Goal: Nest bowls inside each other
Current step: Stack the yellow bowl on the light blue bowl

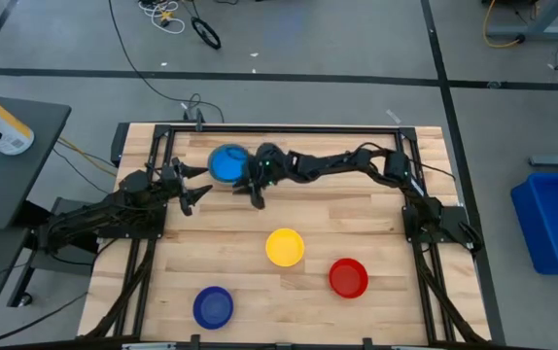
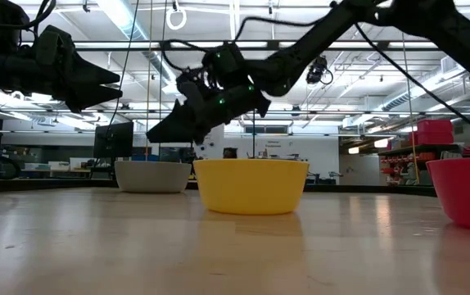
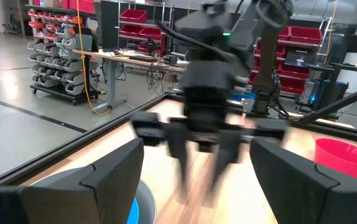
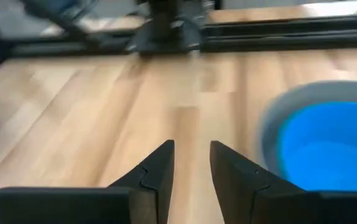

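Observation:
A light blue bowl (image 1: 226,162) sits nested in the grey bowl (image 4: 270,124) at the table's far left. My right gripper (image 4: 191,146) hangs just beside this pair, toward the table's middle. It is open by a narrow gap, with nothing between its fingers and only bare wood below. The yellow bowl (image 1: 285,247), the red bowl (image 1: 348,277) and the dark blue bowl (image 1: 213,306) each stand alone on their bases nearer the front. My left gripper (image 1: 197,192) waits open above the table's left side, pointing level at the right gripper.
A black metal frame (image 1: 289,127) runs along the table's far edge and down both sides. Bare wood lies between the nested pair and the yellow bowl. Off the table stand a blue bin (image 1: 556,219) on the right and a side table (image 1: 17,146) with a bottle on the left.

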### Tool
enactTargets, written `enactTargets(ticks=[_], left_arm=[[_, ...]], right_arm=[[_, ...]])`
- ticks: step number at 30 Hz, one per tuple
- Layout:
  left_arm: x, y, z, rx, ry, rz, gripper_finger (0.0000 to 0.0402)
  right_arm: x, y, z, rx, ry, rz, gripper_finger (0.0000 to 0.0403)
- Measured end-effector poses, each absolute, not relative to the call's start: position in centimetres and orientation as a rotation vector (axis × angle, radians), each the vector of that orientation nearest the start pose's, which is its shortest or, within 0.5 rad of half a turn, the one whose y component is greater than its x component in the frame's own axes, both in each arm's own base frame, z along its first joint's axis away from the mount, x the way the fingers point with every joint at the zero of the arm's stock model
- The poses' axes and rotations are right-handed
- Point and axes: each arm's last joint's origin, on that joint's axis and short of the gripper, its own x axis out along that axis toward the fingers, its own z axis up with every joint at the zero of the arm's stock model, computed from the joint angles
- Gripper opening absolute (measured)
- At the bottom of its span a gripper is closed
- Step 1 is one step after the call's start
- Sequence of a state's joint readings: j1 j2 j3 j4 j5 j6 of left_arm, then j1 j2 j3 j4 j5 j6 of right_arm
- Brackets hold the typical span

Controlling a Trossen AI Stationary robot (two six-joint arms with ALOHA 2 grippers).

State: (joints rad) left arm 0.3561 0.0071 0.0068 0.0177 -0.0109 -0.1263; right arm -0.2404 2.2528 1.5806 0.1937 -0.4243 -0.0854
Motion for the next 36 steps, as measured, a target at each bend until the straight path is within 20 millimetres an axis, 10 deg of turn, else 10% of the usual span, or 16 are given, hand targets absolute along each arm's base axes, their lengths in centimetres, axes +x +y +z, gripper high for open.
enactTargets(ticks=[13, 28, 36], left_arm=[[9.6, 3.6, 16.1, -0.133, 0.041, 0.371, 0.0304], [9.6, 3.6, 16.1, -0.139, 0.031, 0.373, 0.0304], [9.6, 3.6, 16.2, -0.138, 0.025, 0.371, 0.0304]], right_arm=[[45.9, -1.6, 19.7, -0.111, 0.767, 0.244, 0.0146], [37.0, 0.0, 20.1, 0.039, 0.913, 0.046, 0.0256], [36.2, 2.3, 19.0, 0.130, 0.909, 0.120, 0.0243]])
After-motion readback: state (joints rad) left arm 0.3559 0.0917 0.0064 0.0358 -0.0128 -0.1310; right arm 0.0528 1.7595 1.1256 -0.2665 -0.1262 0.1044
